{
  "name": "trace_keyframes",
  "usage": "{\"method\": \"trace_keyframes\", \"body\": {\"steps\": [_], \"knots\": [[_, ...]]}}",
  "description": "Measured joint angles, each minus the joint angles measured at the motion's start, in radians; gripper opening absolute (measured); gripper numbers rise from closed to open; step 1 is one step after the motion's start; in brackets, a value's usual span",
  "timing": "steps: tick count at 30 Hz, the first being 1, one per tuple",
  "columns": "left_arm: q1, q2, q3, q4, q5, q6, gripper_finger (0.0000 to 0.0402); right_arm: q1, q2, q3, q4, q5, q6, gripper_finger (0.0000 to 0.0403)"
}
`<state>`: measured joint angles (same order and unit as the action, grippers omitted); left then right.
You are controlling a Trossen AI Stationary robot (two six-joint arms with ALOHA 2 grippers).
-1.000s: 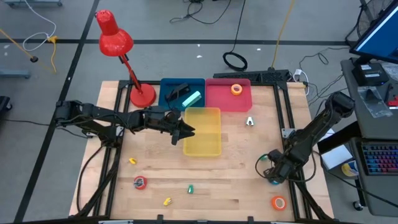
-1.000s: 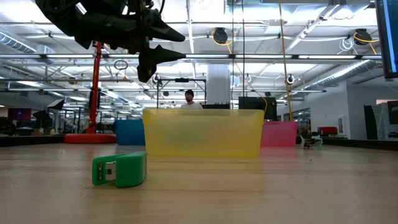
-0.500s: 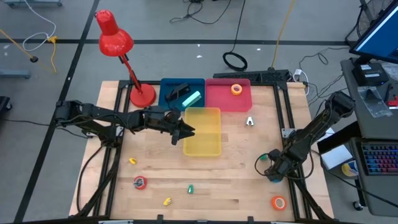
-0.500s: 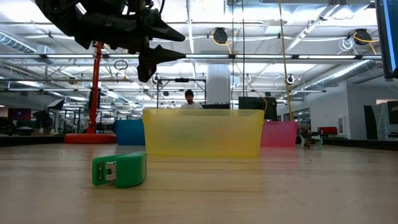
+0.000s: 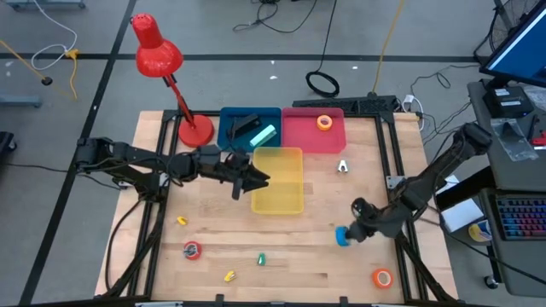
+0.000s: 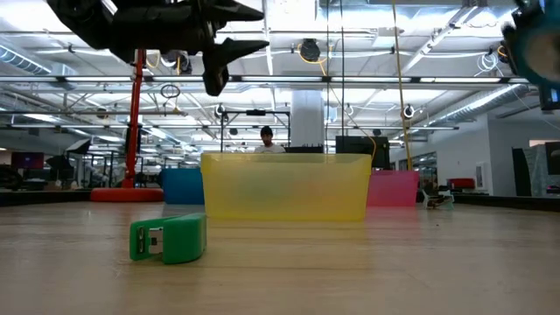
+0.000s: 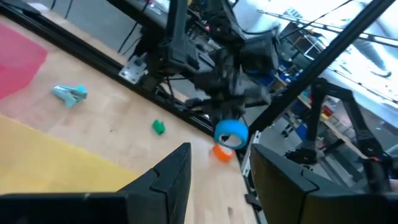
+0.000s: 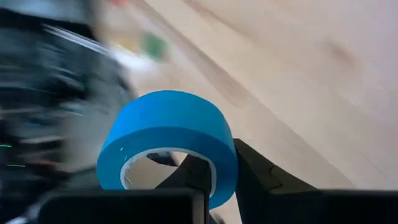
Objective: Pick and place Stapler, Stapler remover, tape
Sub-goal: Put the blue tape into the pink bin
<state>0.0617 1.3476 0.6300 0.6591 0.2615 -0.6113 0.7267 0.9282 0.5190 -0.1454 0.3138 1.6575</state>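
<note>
The right gripper [image 5: 345, 236] is over the right part of the table [image 5: 316, 256], between the yellow bin [image 5: 277, 180] and the table's right edge. Its fingers are closed on a blue roll of tape [image 5: 342, 236]; in the right wrist view the blue roll [image 8: 169, 144] sits between the two dark fingers [image 8: 255, 177], which grip it through the ring and from outside. In the left wrist view the same roll [image 7: 231, 132] hangs under the right gripper, above the wood.

The left gripper [image 5: 258, 181] is above the left edge of the yellow bin. Its fingers [image 7: 166, 177] are apart and hold nothing.

Behind the yellow bin stand a blue bin [image 5: 229, 120] and a red bin [image 5: 299, 134]. The blue bin holds a dark stapler [image 5: 243, 124] and a light green stapler [image 5: 263, 136] beside it. An orange roll of tape [image 5: 324, 123] lies in the red bin. Another orange roll [image 5: 381, 277] lies near the front right corner of the table, and a red roll [image 5: 192, 250] lies near the front left.

A small light-coloured staple remover [image 5: 342, 166] lies on the wood to the right of the yellow bin. A small green piece [image 5: 262, 257] lies on the front part of the table; the low view shows it [image 6: 168, 239] close to the camera. Two small yellow pieces [image 5: 182, 221] and [image 5: 229, 275] lie in the front left area. A red desk lamp [image 5: 158, 53] stands at the back left corner.
</note>
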Motion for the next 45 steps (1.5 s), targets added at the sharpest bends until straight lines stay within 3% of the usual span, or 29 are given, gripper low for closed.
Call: {"method": "trace_keyframes", "body": {"steps": [5,10,14,21,30,45], "knots": [[-0.027,0.000,0.000,0.010,-0.020,0.000,0.0166,-0.136,-0.021,0.000,0.268,0.186,-0.325,0.0033],[-0.058,0.000,0.000,0.092,-0.067,0.007,0.0166,-0.319,0.013,0.000,0.507,0.189,-0.629,0.0033],[-0.080,0.000,0.000,0.158,-0.105,0.027,0.0166,-0.444,0.067,0.000,0.665,0.155,-0.768,0.0033],[-0.098,0.001,0.036,0.159,-0.200,0.047,0.0166,-0.589,0.207,0.046,0.772,-0.034,-0.771,0.0033],[-0.098,0.001,0.236,-0.233,-0.238,0.163,0.0166,-0.679,0.344,0.184,0.770,-0.189,-0.802,0.0033],[-0.097,0.052,0.253,-0.172,-0.242,0.170,0.0166,-0.710,0.352,0.211,0.755,-0.206,-0.809,0.0033]]}}
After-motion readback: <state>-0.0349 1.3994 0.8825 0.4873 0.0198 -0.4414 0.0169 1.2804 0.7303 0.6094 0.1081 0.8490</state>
